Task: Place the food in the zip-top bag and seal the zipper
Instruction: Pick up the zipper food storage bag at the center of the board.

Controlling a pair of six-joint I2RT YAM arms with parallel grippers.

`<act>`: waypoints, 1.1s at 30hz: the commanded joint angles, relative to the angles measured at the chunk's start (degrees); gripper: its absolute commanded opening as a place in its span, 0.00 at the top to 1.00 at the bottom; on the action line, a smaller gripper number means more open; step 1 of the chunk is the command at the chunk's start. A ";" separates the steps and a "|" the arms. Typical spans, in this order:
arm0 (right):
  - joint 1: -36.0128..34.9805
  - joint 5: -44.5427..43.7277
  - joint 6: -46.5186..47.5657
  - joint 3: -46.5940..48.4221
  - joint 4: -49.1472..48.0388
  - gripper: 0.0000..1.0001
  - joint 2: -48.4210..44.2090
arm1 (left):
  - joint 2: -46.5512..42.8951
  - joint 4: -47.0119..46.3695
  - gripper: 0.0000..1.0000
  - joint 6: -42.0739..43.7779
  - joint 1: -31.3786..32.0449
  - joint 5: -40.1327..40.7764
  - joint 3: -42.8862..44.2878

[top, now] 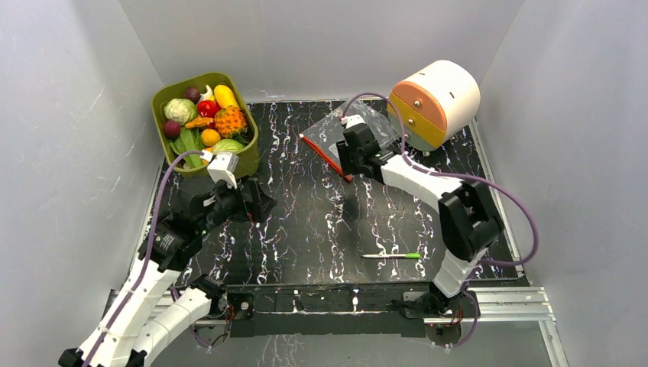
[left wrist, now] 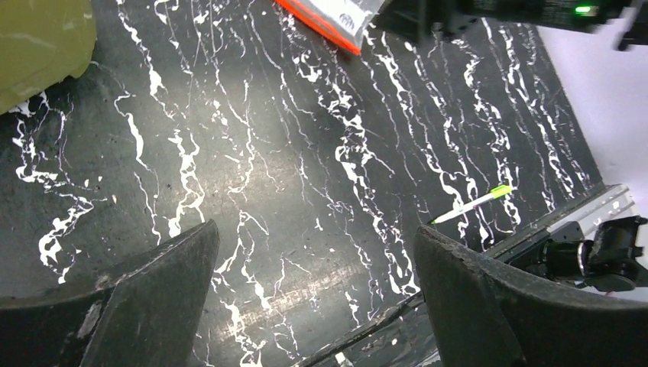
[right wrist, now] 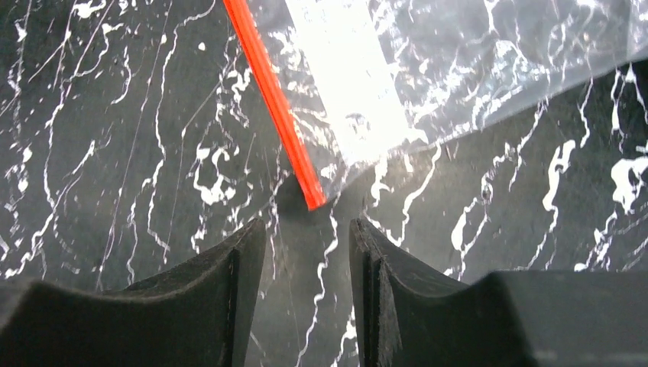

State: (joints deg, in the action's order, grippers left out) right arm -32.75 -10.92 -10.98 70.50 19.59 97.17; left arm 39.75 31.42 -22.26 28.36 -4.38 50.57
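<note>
The food point(top: 202, 118), small colourful toy fruits and vegetables, fills a green bin point(top: 248, 149) at the back left. The clear zip-top bag point(top: 325, 138) lies flat at the back centre, its red zipper point(top: 325, 158) along the near-left edge. In the right wrist view the bag point(right wrist: 474, 69) shows its white label, and the zipper point(right wrist: 275, 107) ends just ahead of my right gripper point(right wrist: 309, 225). Its jaws stand a narrow gap apart with only table between them. My left gripper point(left wrist: 317, 229) hangs wide open over bare table, near the bin.
A thin green-and-white pen point(top: 391, 255) lies near the front edge, right of centre. A white and orange round drawer unit point(top: 435, 99) stands at the back right, close to the bag. White walls enclose the black marbled table.
</note>
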 commanded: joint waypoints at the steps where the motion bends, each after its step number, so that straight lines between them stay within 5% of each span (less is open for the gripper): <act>1: -1.57 -4.66 3.41 6.89 -5.03 0.58 6.03 | -2.92 -1.40 0.02 1.37 0.27 -2.54 -0.99; 22: -2.49 -8.82 8.06 19.67 -2.48 0.63 23.72 | -7.06 -1.16 0.02 2.92 0.29 -1.73 -0.56; 33: -2.46 -9.02 9.28 18.54 -1.91 0.85 25.84 | -9.35 -1.09 0.02 4.51 0.28 0.51 -1.02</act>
State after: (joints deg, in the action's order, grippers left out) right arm -35.24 -18.41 -2.90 87.96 18.44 122.96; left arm 31.53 30.22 -19.35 28.36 -6.09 49.50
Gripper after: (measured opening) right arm 0.208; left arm 0.983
